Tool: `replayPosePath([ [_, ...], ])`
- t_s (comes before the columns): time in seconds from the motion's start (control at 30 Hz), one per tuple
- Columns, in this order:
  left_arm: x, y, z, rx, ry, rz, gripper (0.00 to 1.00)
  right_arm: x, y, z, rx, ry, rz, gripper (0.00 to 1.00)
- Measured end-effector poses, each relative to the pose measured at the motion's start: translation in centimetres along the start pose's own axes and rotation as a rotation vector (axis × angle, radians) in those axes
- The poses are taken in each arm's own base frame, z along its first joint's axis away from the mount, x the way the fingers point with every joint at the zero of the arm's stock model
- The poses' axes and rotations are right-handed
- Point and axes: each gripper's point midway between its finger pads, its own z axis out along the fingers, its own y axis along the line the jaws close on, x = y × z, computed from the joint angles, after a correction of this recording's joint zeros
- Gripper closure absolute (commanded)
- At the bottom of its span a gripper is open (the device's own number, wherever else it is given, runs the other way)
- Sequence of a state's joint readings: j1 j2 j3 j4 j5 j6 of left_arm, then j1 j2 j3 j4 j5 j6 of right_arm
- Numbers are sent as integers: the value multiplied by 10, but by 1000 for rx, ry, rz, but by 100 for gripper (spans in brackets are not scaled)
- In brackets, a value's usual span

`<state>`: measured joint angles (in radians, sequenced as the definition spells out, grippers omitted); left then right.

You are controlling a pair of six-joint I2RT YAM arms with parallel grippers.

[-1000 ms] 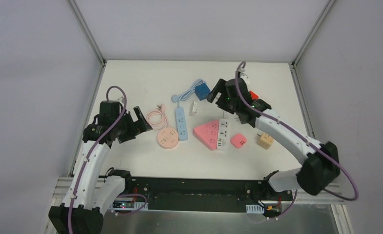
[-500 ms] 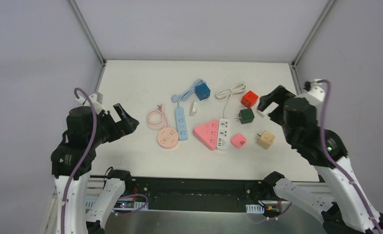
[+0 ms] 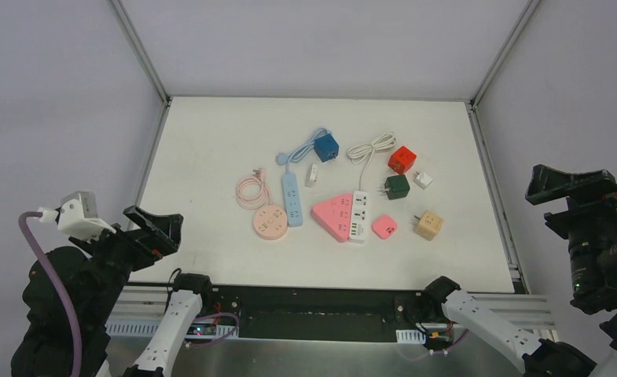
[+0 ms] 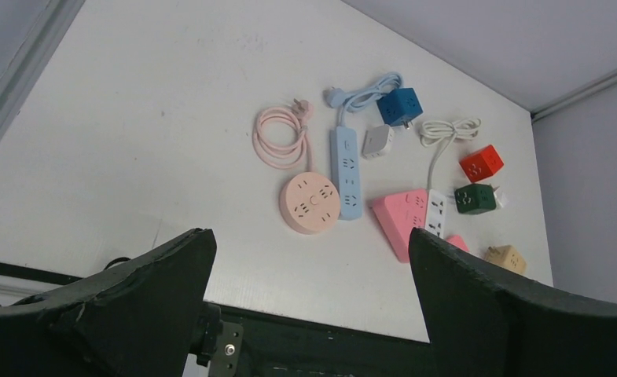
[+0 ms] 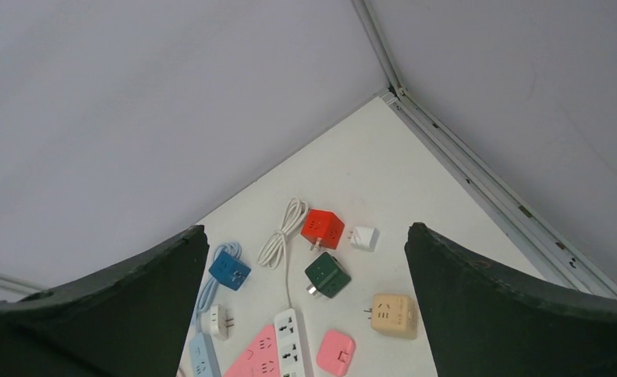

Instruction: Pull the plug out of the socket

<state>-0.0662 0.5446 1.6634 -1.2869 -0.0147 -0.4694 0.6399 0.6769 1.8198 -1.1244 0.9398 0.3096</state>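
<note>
Left gripper (image 4: pixel 309 239) and right gripper (image 5: pixel 305 229): both gaping wide, nothing held, high off the near corners of the white table (image 3: pixel 211 141). Pink triangular strip (image 3: pixel 330 212) mid-table. Dark green cube socket (image 3: pixel 397 186) below red cube (image 3: pixel 402 159). Small white plug (image 3: pixel 422 180) lies unplugged just right of the green one.

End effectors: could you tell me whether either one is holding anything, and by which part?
Nothing is held: the left end effector and right end effector are both open and empty.
</note>
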Motion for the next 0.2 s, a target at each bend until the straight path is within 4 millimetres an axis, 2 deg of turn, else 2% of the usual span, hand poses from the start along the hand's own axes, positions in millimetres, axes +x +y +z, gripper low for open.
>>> replayPosePath([
  [0.2, 11, 11, -8, -38, 25, 3, 1, 2, -7, -1, 18, 4, -32, 0],
])
